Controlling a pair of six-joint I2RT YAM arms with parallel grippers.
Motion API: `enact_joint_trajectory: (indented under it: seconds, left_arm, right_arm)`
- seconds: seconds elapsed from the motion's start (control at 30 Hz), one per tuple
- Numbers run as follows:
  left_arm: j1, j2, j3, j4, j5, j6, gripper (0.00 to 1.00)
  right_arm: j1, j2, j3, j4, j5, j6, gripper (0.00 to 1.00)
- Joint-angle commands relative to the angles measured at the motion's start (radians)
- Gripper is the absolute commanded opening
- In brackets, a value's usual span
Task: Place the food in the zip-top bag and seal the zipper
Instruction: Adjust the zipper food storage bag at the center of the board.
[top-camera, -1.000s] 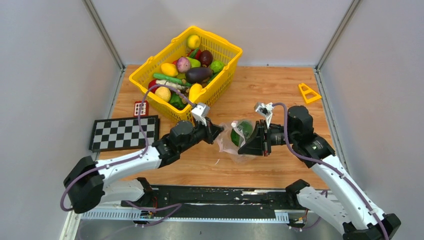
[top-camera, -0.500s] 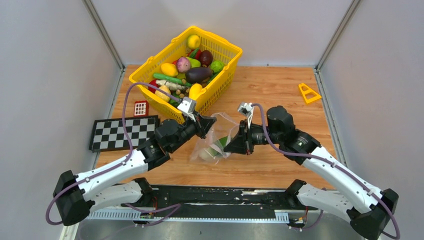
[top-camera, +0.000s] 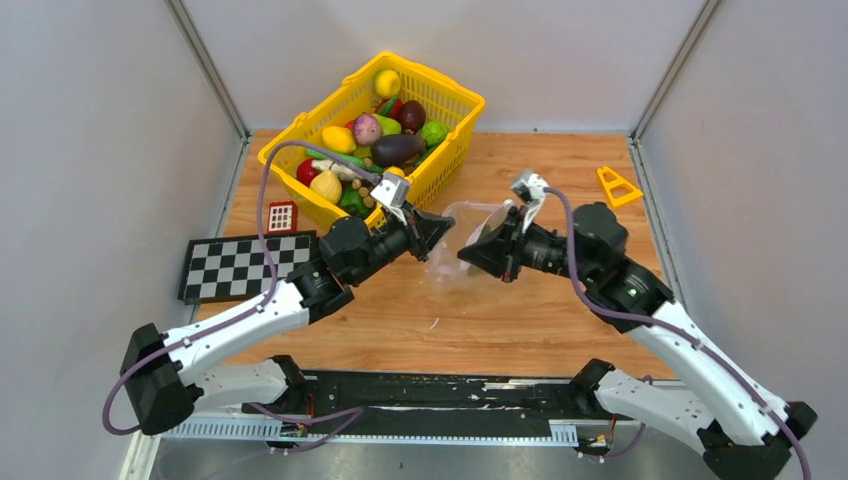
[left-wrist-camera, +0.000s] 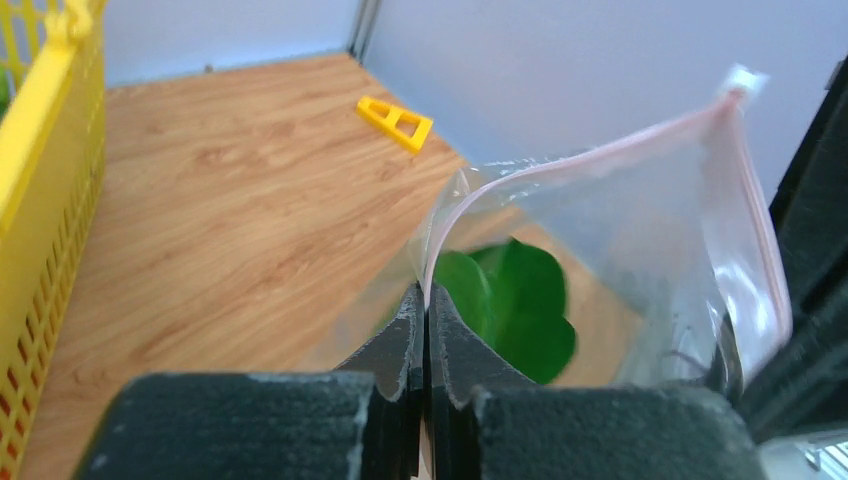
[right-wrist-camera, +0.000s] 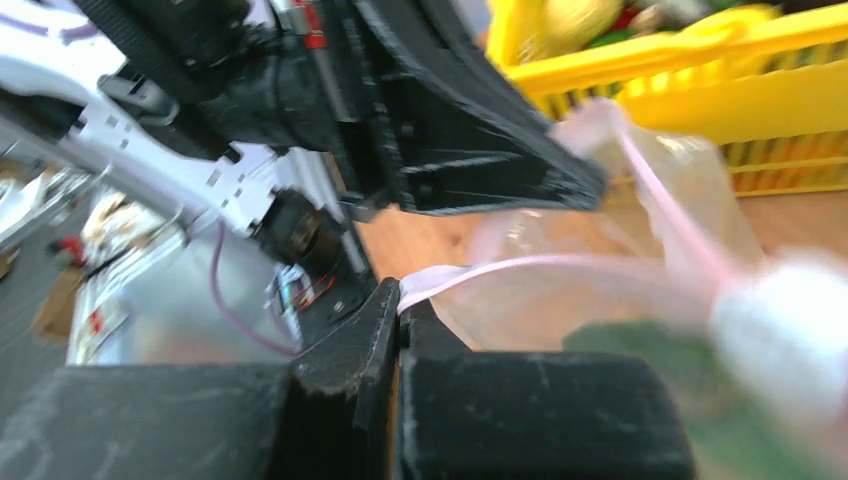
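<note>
Two closed grips we see on the zipper (left-wrist-camera: 620, 138), left gripper (left-wrist-camera: 424, 300) at nine o'clock of the bag (left-wrist-camera: 650, 230), right gripper (right-wrist-camera: 400, 300) at three, green food (left-wrist-camera: 525, 295) half hidden.

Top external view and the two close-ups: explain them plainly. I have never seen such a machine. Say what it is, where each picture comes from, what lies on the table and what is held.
These are two robot arms bolted at the near edge of a wooden table. The wide picture comes from a camera above and behind them. Each close-up comes from a camera on one wrist. On the table are a yellow basket of toy fruits and vegetables, a checkerboard, a small red card and a yellow triangle. The left fingers and right fingers are each shut on the pink-edged mouth of a clear zip-top bag, holding it between them. One green toy food piece is inside.
</note>
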Motion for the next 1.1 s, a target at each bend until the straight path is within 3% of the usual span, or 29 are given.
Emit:
enact_joint_trajectory:
  seconds: [0.0,0.2,0.4,0.43,0.53,0.73,0.83,0.97,1.07]
  left_arm:
    - [0.001,0.028,-0.090,0.038,-0.027,-0.041,0.02]
    - [0.000,-0.087,-0.288,0.110,-0.117,-0.114,0.01]
    - [0.000,-0.199,-0.297,0.047,-0.213,-0.071,0.00]
    - [0.001,-0.207,-0.286,0.032,-0.220,-0.057,0.00]
    - [0.000,-0.218,-0.242,-0.010,-0.226,-0.015,0.00]
    - [0.009,-0.215,-0.209,-0.053,-0.234,0.016,0.00]
    - [0.013,-0.215,-0.218,-0.055,-0.235,0.024,0.00]
    - [0.016,-0.220,-0.219,-0.056,-0.224,0.038,0.00]
    - [0.016,-0.220,-0.208,-0.066,-0.221,0.058,0.00]
  right_arm:
    - [0.012,0.161,-0.019,0.026,-0.277,0.023,0.00]
    - [0.066,0.199,-0.060,0.076,-0.334,0.023,0.00]
    - [0.078,0.248,-0.008,0.127,-0.333,0.046,0.04]
    - [0.078,0.249,0.001,0.129,-0.321,0.046,0.12]
    - [0.079,0.239,0.034,0.115,-0.310,0.022,0.49]
    - [0.077,0.110,0.119,-0.092,-0.180,-0.185,0.71]
    - [0.075,-0.007,0.074,-0.137,0.006,-0.271,0.80]
    - [0.038,-0.131,-0.035,-0.131,0.290,-0.357,0.83]
    - [-0.071,-0.116,-0.100,-0.120,0.300,-0.368,0.82]
